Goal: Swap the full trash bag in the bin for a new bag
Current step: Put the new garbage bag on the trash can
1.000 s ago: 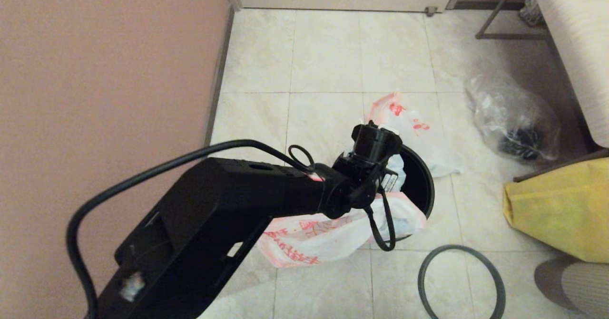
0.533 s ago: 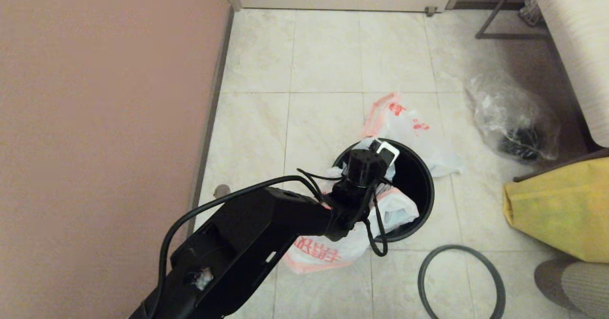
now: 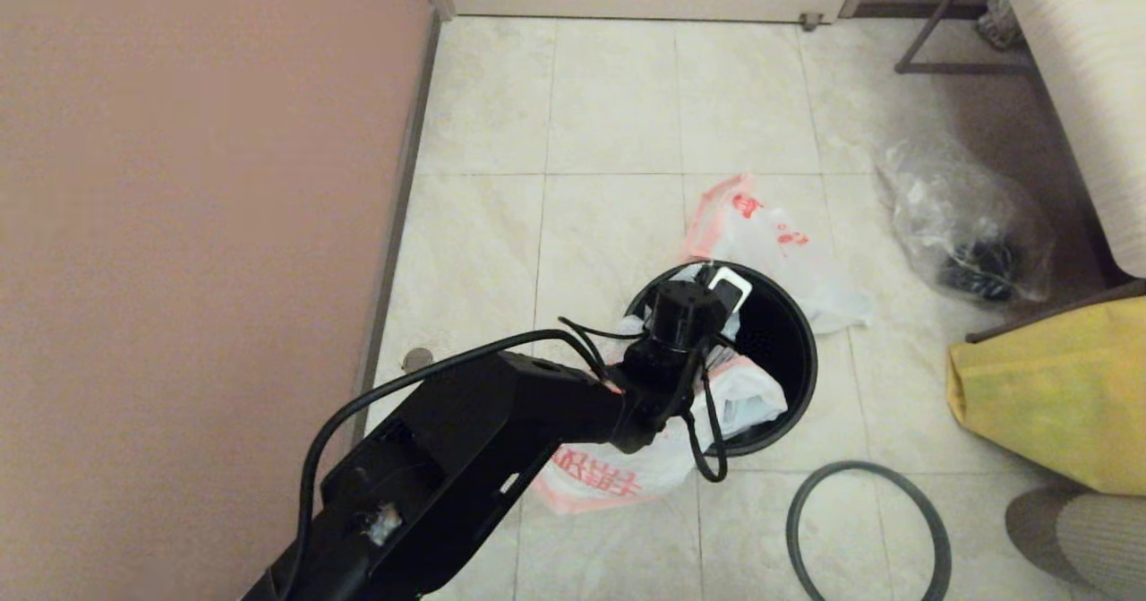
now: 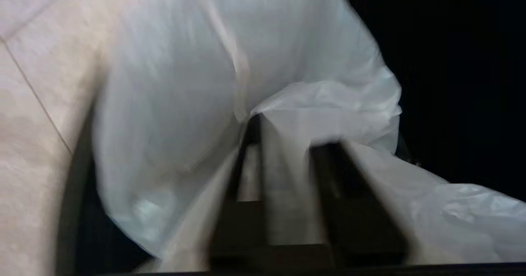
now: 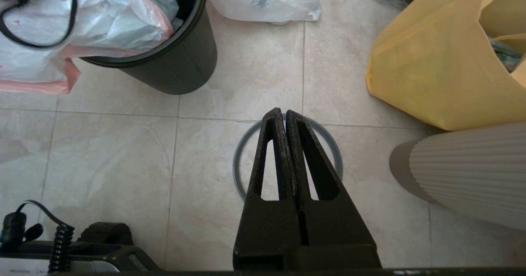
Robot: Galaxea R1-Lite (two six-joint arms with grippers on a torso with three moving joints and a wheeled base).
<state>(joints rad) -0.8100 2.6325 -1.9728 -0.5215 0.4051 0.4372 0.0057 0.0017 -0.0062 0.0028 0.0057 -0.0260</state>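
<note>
From my head, I see a beige tiled floor (image 3: pixel 609 108) meeting a pink wall (image 3: pixel 197 180); my left claw (image 3: pixel 707 314) reaches into the bin (image 3: pixel 801 350), the new bag (image 3: pixel 618 471) spilling over its rim, the full bag (image 3: pixel 770 234) lying behind. At my left wrist, my fingers (image 4: pixel 328 173) pinch white plastic. At my right wrist, my right claw (image 5: pixel 284 117) hangs closed over the hoop (image 5: pixel 335 152), beside a yellow bag (image 5: pixel 435 62).

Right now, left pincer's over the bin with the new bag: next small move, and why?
Probably lower the left pincer, shut on the new bag, deeper into the bin: much of the bag drapes outside over the near rim and the inside looks mostly bare. Right pincer hangs shut above the hoop.
</note>
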